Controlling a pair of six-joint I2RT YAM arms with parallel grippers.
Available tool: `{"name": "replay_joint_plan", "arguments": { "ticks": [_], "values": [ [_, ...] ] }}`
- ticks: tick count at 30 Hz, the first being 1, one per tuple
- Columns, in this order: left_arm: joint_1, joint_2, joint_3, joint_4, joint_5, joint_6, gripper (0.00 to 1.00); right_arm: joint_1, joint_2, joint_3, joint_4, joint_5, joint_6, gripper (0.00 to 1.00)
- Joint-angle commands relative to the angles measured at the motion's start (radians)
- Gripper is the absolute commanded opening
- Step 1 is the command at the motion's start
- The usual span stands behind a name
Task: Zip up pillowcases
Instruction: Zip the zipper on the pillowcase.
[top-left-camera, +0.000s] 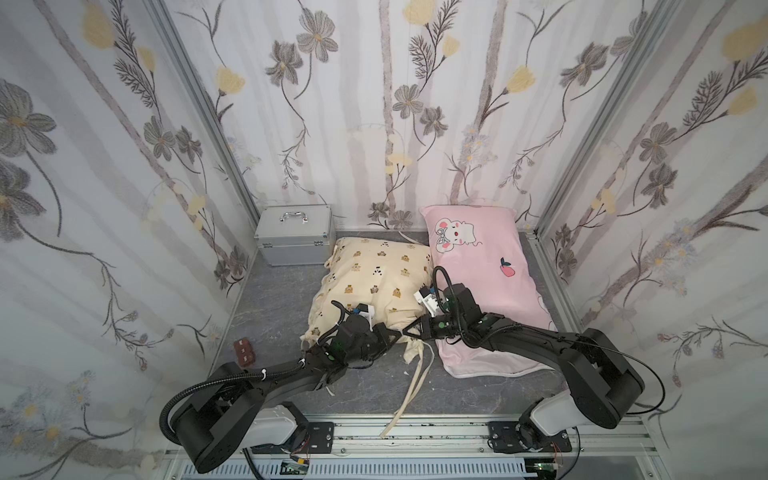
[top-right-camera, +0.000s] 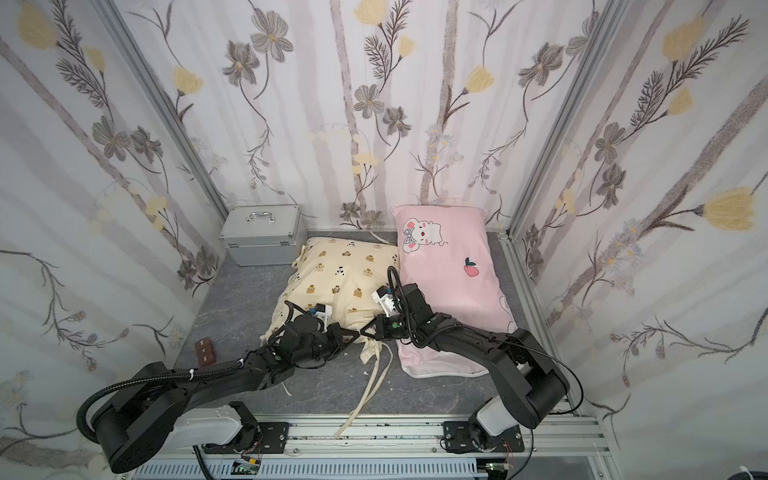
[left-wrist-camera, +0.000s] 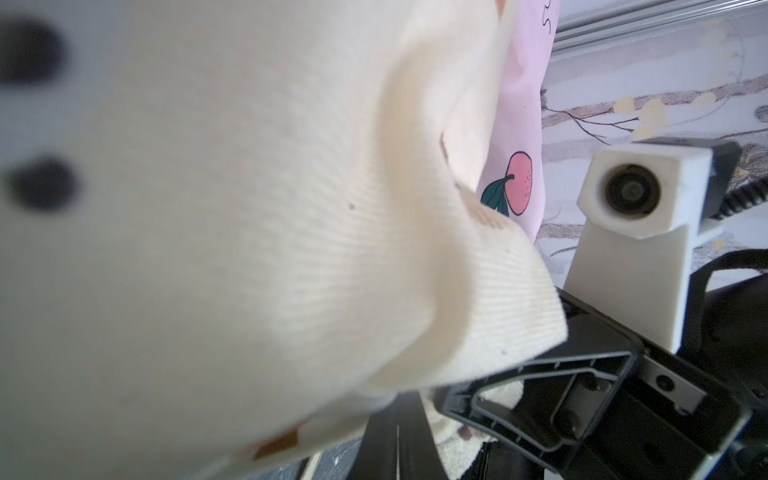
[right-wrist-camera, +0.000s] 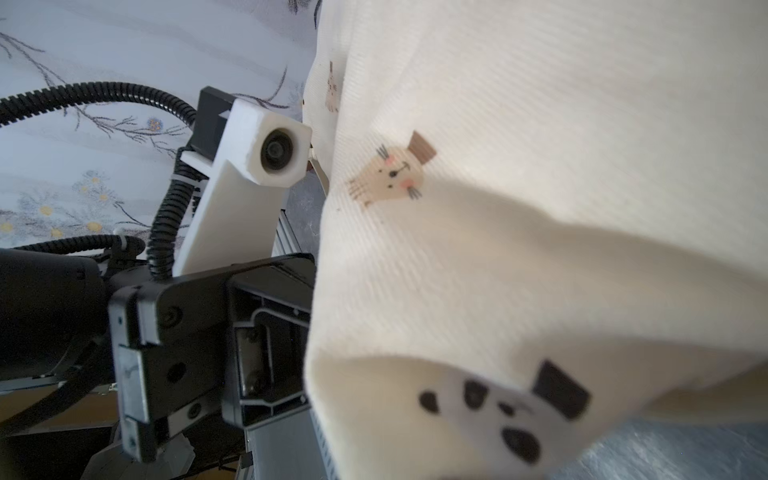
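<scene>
I have both arms reaching in over the grey marbled surface (top-left-camera: 274, 316). The cream stuffed pillowcase with small brown bear prints (top-left-camera: 374, 282) (top-right-camera: 340, 274) lies in the middle. Its right side touches the larger pink pillowcase with the cartoon mouse and peach (top-left-camera: 490, 282) (top-right-camera: 457, 286), which runs back to the rear wall.

In both top views the left pincer (top-left-camera: 397, 333) (top-right-camera: 354, 335) and the right pincer (top-left-camera: 409, 330) (top-right-camera: 364, 331) point at each other, tip to tip, at the cream cover's near hem. Both are closed tight on that hem. Whether either one has the zip pull itself I cannot tell, because cloth hides the tips. Ribbed cream fabric fills most of each wrist view (left-wrist-camera: 249, 208) (right-wrist-camera: 540, 249) and drapes over the other arm's fingers.

The long cream ties (top-left-camera: 413, 386) trail from the near hem towards the front rail. A silver metal case with a handle (top-left-camera: 297, 237) stands at the back left, just beside the cream cover's far corner.
</scene>
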Motion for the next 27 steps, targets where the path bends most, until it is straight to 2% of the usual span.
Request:
{"name": "replay_joint_plan", "arguments": {
  "ticks": [1,5,15,19,27],
  "values": [
    [0.017,-0.044,0.022,-0.181,-0.020,0.095,0.00,-0.003,-0.017,0.035,-0.104,0.067,-0.093,0.00],
    [0.062,-0.085,0.021,-0.292,-0.010,0.149,0.00,-0.003,-0.033,0.075,-0.214,0.162,-0.159,0.00],
    [0.152,-0.200,0.001,-0.525,-0.051,0.231,0.00,-0.007,-0.164,0.090,-0.282,0.316,-0.184,0.00],
    [0.235,-0.283,-0.037,-0.625,-0.065,0.255,0.00,-0.022,-0.216,0.093,-0.289,0.358,-0.181,0.00],
    [0.469,-0.458,-0.059,-0.857,-0.063,0.355,0.00,-0.060,-0.283,0.094,-0.296,0.378,-0.176,0.00]
  ]
}}
